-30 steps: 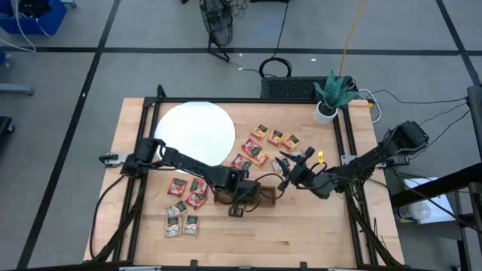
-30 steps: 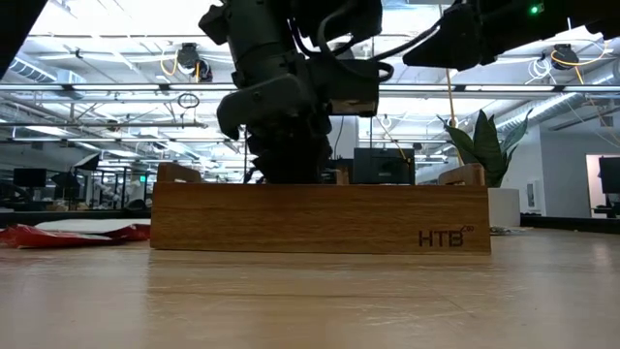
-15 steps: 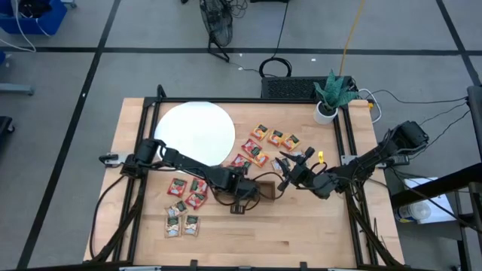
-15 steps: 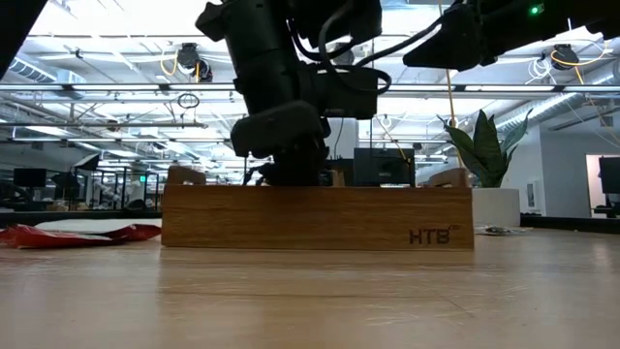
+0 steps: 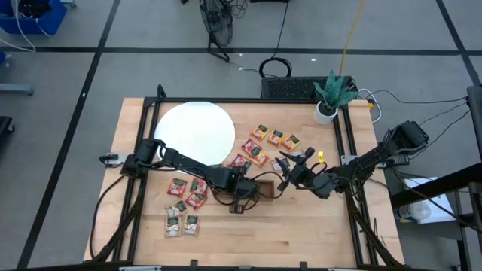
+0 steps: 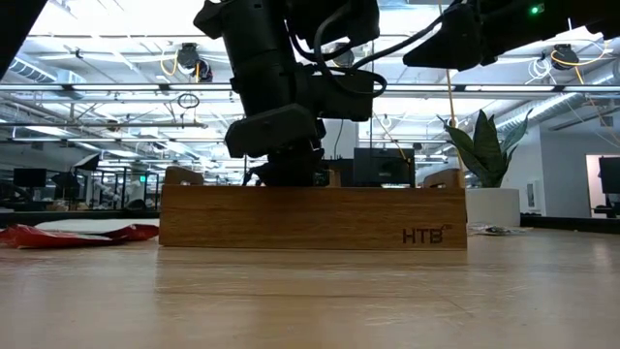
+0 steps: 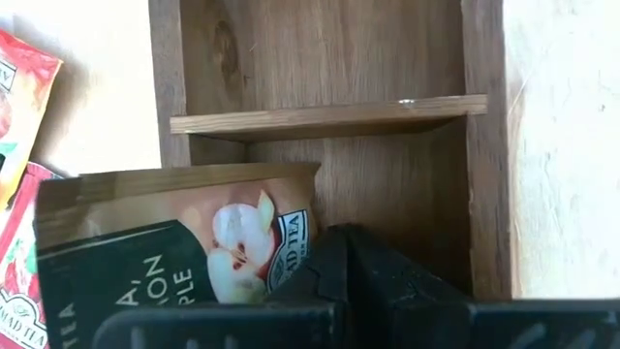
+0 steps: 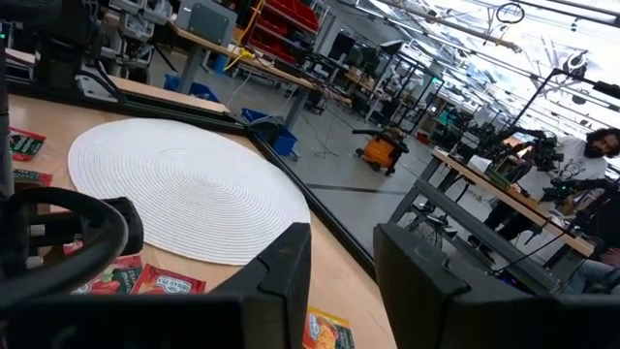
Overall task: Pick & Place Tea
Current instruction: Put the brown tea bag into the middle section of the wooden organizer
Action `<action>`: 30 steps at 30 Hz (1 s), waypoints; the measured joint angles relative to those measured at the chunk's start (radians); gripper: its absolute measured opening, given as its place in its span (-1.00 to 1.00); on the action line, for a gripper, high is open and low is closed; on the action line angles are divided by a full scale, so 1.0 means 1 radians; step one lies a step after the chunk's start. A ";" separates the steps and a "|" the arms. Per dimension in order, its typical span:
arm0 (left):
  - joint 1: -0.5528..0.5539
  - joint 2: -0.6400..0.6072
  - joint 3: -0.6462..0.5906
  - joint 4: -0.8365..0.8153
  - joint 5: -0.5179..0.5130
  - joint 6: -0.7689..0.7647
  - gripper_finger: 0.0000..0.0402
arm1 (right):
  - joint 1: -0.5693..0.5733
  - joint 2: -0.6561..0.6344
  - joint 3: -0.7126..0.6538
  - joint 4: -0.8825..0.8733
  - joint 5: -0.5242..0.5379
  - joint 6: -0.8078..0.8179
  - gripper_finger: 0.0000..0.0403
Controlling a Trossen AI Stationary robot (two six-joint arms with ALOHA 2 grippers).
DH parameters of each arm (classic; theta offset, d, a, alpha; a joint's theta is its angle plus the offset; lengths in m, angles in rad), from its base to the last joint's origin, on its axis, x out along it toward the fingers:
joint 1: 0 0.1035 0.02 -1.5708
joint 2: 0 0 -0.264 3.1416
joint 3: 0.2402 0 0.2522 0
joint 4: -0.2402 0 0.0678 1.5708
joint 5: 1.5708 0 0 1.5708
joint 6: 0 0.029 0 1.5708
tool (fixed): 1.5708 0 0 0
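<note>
Frame centre: my left gripper (image 5: 242,197) pinches a pale apple tea sachet (image 7: 174,252) over the wooden tray (image 6: 312,217). Right gripper (image 5: 290,172), jaws parted and empty, waits right of centre. Risk: the sachet snagging the divider (image 7: 329,114).

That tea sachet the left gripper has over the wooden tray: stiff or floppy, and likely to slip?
The tea sachet looks like thin flat foil-paper, so probably very light and somewhat floppy. The left gripper pinches only one edge, so it may sag or twist. Its printed surface looks smooth; it could slide into the wooden tray easily.
</note>
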 joint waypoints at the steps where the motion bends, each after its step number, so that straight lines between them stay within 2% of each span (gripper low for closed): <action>1: 0.000 0.000 0.000 0.000 -0.004 0.000 -0.92 | 0.000 0.000 0.000 0.000 0.000 0.000 -0.48; 4: 0.000 -0.014 0.000 0.000 -0.018 0.002 -0.92 | 0.000 0.000 0.000 0.000 0.000 0.000 -0.48; 10: -0.007 -0.038 0.000 0.005 -0.122 0.003 -0.92 | 0.000 0.000 0.000 0.000 0.000 0.001 -0.48; 21: -0.009 -0.037 0.000 0.004 -0.105 0.006 -0.92 | 0.000 0.000 0.000 -0.009 0.000 0.026 -0.48; 30: -0.041 -0.065 0.021 -0.011 -0.105 0.080 -0.92 | 0.000 0.000 -0.001 -0.011 0.001 0.028 -0.48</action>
